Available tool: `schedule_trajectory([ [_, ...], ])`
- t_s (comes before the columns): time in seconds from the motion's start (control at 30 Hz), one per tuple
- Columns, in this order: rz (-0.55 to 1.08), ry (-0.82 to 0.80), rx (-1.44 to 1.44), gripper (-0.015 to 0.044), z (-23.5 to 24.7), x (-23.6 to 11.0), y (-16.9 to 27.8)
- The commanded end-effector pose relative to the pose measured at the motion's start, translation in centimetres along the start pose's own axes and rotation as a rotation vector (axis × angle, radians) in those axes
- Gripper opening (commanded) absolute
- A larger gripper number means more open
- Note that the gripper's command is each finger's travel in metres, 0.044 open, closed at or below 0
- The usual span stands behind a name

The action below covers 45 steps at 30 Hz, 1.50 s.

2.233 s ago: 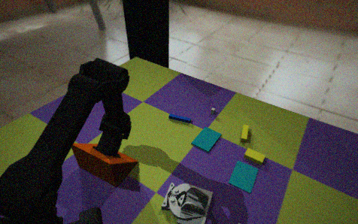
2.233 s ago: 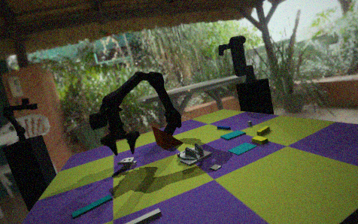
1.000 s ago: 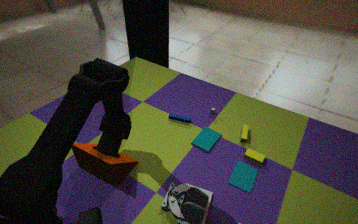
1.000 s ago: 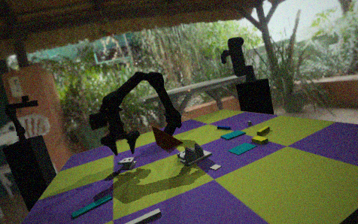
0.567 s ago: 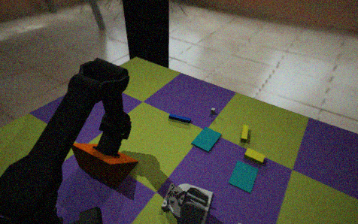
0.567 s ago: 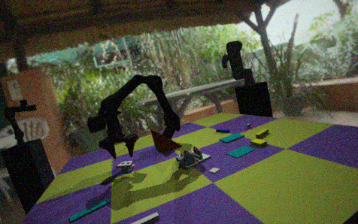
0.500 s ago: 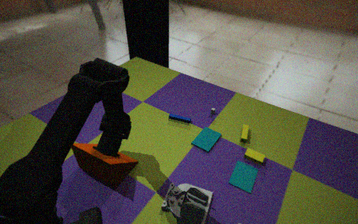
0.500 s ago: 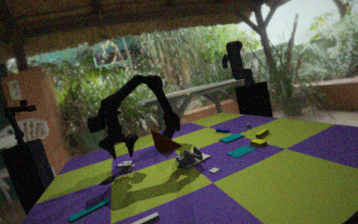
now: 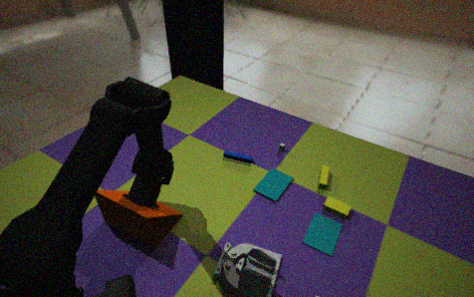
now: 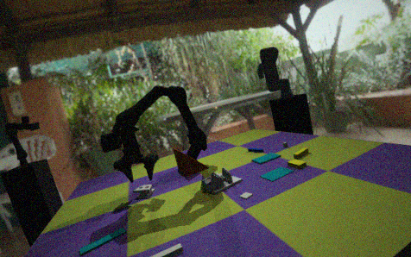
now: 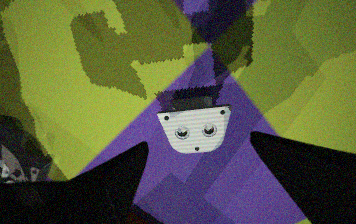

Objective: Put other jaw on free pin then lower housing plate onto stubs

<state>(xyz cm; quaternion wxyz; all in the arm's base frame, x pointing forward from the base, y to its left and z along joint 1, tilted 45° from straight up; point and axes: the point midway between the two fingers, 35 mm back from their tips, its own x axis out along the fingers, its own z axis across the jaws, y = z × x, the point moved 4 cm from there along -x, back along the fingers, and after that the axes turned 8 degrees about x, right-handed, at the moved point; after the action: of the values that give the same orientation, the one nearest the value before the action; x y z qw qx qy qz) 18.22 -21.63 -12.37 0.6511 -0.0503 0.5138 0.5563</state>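
The pale housing plate (image 11: 196, 140) (image 10: 144, 188), a trapezoid with two round holes, lies over a dark part on the purple mat. My gripper (image 11: 197, 141) (image 10: 141, 179) is open and empty, its fingertips above and to either side of the plate in the wrist view. The base assembly (image 9: 277, 259) (image 10: 235, 181) has a pale board with grey and dark jaw parts on it; its edge shows at the left of the wrist view (image 11: 15, 167). Which jaw sits on its pin, and whether the teeth mesh, I cannot tell.
The orange mount (image 9: 161, 211) (image 10: 186, 165) stands under the arm's base. Two teal tiles (image 9: 273, 184) (image 9: 323, 234), two yellow blocks (image 9: 324, 176) (image 9: 338, 206) and a blue bar (image 9: 238, 157) lie farther off. A small white tile (image 10: 246, 195) lies beside the assembly; a teal strip (image 10: 103, 241) lies nearer the camera.
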Motion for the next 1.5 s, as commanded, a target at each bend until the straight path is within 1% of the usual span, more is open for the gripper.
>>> schedule_trajectory([
  [0.0, -0.005, -0.002, 0.003, 0.044, 0.0, 0.0, -0.1],
  [1.07, -0.005, -0.003, 0.002, 0.044, 0.0, 4.9, -0.4],
  [1.47, -0.005, -0.003, 0.002, 0.044, 0.0, 5.0, -0.4],
])
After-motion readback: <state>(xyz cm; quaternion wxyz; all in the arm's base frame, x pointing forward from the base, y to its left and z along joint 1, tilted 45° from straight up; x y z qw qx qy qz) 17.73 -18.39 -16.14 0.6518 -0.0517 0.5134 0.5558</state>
